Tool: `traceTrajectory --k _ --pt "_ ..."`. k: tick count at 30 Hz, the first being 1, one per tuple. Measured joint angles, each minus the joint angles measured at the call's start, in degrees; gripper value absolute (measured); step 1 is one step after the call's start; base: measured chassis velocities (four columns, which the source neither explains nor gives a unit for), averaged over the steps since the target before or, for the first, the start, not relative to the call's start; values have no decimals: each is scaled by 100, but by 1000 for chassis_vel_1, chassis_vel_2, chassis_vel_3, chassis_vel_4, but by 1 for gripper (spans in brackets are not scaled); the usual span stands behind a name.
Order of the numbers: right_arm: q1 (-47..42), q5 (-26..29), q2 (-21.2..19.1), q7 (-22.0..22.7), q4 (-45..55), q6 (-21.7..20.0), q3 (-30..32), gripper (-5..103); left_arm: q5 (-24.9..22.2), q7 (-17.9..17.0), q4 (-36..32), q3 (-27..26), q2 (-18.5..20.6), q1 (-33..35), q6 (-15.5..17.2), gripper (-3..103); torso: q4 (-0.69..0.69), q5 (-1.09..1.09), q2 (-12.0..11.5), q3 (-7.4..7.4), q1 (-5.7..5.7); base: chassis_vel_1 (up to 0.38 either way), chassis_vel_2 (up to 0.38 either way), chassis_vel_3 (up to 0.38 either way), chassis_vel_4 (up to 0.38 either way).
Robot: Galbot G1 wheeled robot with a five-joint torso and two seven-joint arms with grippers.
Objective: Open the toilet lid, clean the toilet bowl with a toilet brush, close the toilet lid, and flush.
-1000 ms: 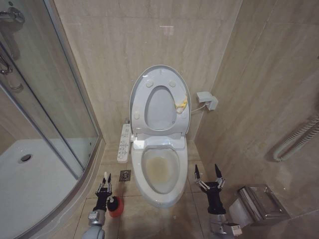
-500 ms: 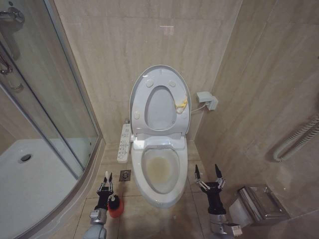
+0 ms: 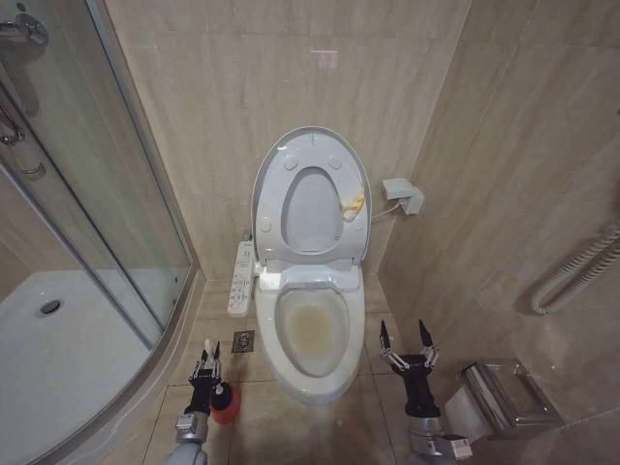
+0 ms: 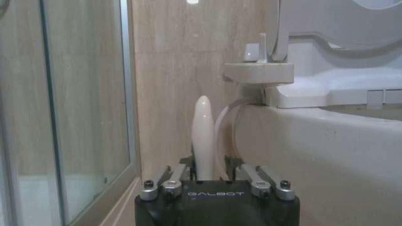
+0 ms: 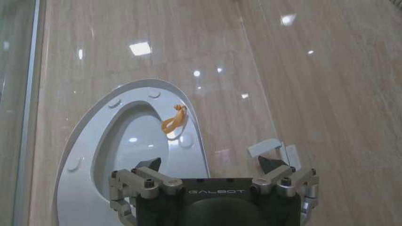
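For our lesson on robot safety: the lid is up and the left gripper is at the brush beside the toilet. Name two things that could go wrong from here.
1. The left gripper straddles the toilet brush handle, close to the toilet bowl; lifting askew could knock the bowl or tip the red cup.
2. The toilet lid stands upright against the wall; a bump could drop it.

I am in a bathroom: I see a toilet bowl (image 3: 312, 334), a glass shower (image 3: 87, 223) and tiled walls (image 3: 504, 145).
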Motion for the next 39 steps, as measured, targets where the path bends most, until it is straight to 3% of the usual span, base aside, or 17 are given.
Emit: traceTrajectory --k 2,3,11,12,17,18,25,29,32,34,36,37,39 --pt "7 0 2 0 -3 0 -4 100 0 -11 -31 0 5 44 8 20 0 0 0 0 0 0 0 0 0" --pt "10 0 3 -1 -4 0 -6 100 0 -20 -51 0 9 66 12 48 0 0 0 0 0 0 0 0 0" --pt "19 -1 10 -5 -20 0 -16 100 1 -50 -131 10 22 152 60 48 0 0 0 0 0 0 0 0 0" --pt "19 -1 12 -6 -21 0 -17 100 3 -50 -144 14 23 167 74 75 0 0 0 0 0 0 0 0 0" --pt "15 -2 17 -8 -33 0 -18 100 30 -61 -177 23 34 199 162 75 0 0 0 0 0 0 0 0 0" --pt "13 -3 19 -9 -34 0 -19 100 50 -68 -185 30 41 209 230 98 0 0 0 0 0 0 0 0 0" --pt "10 -5 26 -13 -33 0 -24 100 108 -102 -282 40 74 251 310 98 0 -1 0 0 0 0 0 0 0" --pt "8 -5 19 -15 -31 0 -29 100 65 -158 -716 55 171 450 328 100 0 -1 0 0 0 0 0 0 0" --pt "10 1 -18 11 14 0 -74 100 -46 -397 -1611 81 362 882 546 100 1 0 0 0 0 0 0 0 0" --pt "23 -2 -38 56 53 -13 -88 100 -50 -481 -1862 84 424 1008 624 100 0 -1 0 0 0 0 0 0 0" --pt "85 -130 -137 377 201 -207 -128 100 -48 -756 -2681 73 626 1406 939 100 1 0 0 0 0 0 0 0 0" --pt "85 -130 -137 377 201 -207 -128 100 -48 -756 -2681 73 626 1406 939 100 1 0 0 0 0 0 0 0 0" --pt "166 -180 -308 612 343 -368 -190 100 -85 -1028 -3358 46 785 1707 1229 100 0 -1 0 0 0 0 0 0 0"
